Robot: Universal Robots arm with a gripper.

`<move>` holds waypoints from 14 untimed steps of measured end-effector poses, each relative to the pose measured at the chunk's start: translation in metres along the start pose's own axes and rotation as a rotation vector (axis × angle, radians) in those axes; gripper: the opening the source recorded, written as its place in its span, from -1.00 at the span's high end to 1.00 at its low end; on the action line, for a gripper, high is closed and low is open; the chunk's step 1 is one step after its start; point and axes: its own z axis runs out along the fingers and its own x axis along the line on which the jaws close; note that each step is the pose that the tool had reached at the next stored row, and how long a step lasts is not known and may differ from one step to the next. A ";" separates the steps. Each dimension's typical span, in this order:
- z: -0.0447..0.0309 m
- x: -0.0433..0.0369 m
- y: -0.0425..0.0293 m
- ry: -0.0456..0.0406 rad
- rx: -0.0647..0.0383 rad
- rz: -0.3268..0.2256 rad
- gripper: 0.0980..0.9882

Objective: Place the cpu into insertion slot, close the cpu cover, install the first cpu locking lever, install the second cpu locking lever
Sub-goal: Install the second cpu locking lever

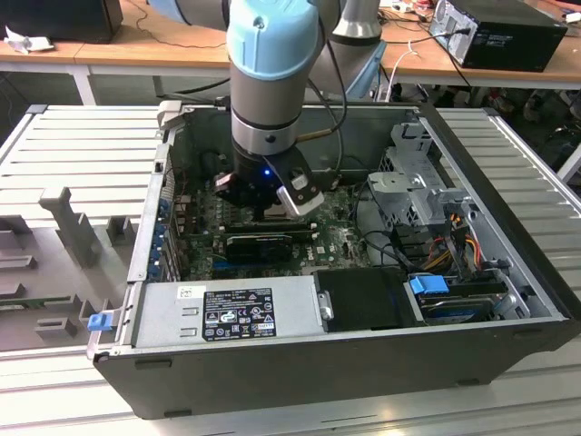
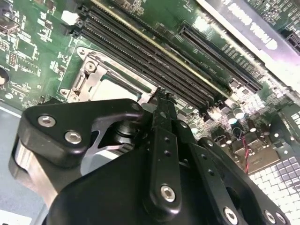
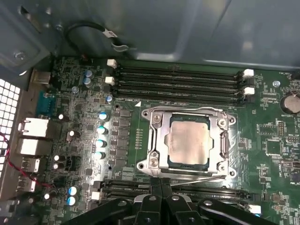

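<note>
The cpu [image 3: 188, 139] lies flat in the insertion slot [image 3: 189, 165] on the green board [image 3: 276, 126], its pale metal face showing through the window of the cpu cover [image 3: 159, 140], which appears to be lying down over it as a bright metal frame. The gripper [image 3: 161, 183] sits at the edge of that frame beside a row of long black memory slots [image 3: 178, 79], its fingers [image 3: 151, 197] pressed together with nothing visible between them; in the second wrist view the tips reach down to the frame's edge next to the slots. I cannot make out for certain whether either locking lever is hooked home. The risk, as I judge it, is the closed tips sliding off the thin metal and scraping the board or the neighbouring slots, or a lever being pushed while the frame is not fully seated, which would load the chip unevenly. In the exterior view the arm [image 1: 272, 73] reaches down into an open computer case [image 1: 363, 363] lying on a ribbed grey metal table [image 1: 73, 145], with wooden desks [image 1: 163, 50] and another computer [image 1: 508, 32] behind.
</note>
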 end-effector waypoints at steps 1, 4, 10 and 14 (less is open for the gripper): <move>0.0003 0.0005 -0.0009 -0.0005 -0.008 0.000 0.98; 0.0011 0.0018 -0.0029 -0.0024 -0.034 -0.001 0.98; 0.0078 0.0056 -0.0114 -0.0039 -0.056 -0.001 0.98; 0.0141 0.0117 -0.0149 -0.0050 -0.073 -0.002 0.98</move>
